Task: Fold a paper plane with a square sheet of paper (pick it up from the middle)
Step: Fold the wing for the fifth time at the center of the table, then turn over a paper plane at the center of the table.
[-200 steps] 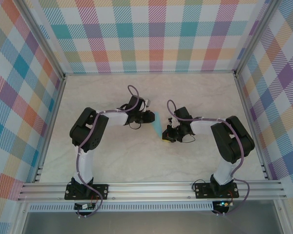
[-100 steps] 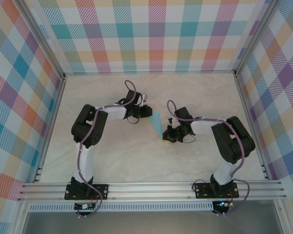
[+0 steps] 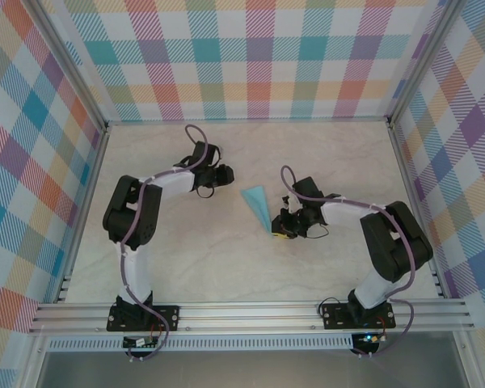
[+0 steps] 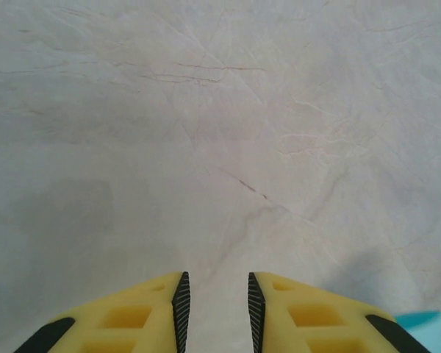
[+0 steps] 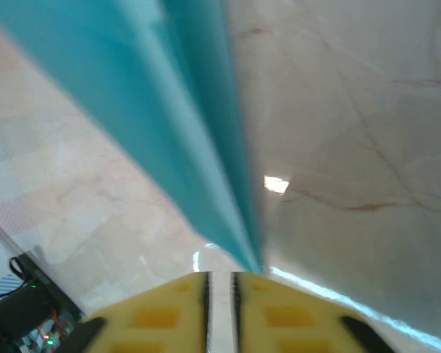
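1. Easing open, my right gripper point(image 5: 220, 283) has its yellow fingers point(image 5: 154, 309) drawn almost together, with a thin slit between the ribbed pads; the narrow end of the paper plane point(image 5: 184, 125) runs down to those fingertips.
2. Seen from my right wrist, the plane is a blurred light-blue band that widens away from the pads toward the upper left; one long straight crease shows along it; the pale marbled table point(image 5: 353, 110) lies beyond.
3. From above, my right gripper point(image 3: 280, 231) sits near the middle of the table, a little to the right; the plane point(image 3: 257, 205) reaches from it up and to the left, point at my fingers and wide end farthest from them.
4. My left gripper point(image 4: 215, 294) is released; its yellow fingers point(image 4: 132, 316) stand apart with bare table showing in the gap; nothing lies between the pads.
5. At the lower right corner of my left wrist's view, a small light-blue scrap of the plane point(image 4: 420, 321) peeks in beside the right-hand finger; I cannot tell whether it touches.
6. From above, my left gripper point(image 3: 225, 174) hovers up and to the left of the plane's wide end, apart from it; the plane lies between my two grippers, nearer the right one.
7. Farther out, purple cables point(image 3: 196, 133) loop over my wrists; both bases are bolted to the aluminium rail point(image 3: 250, 315) at the near edge; plaid walls point(image 3: 259, 56) close in the other three sides.
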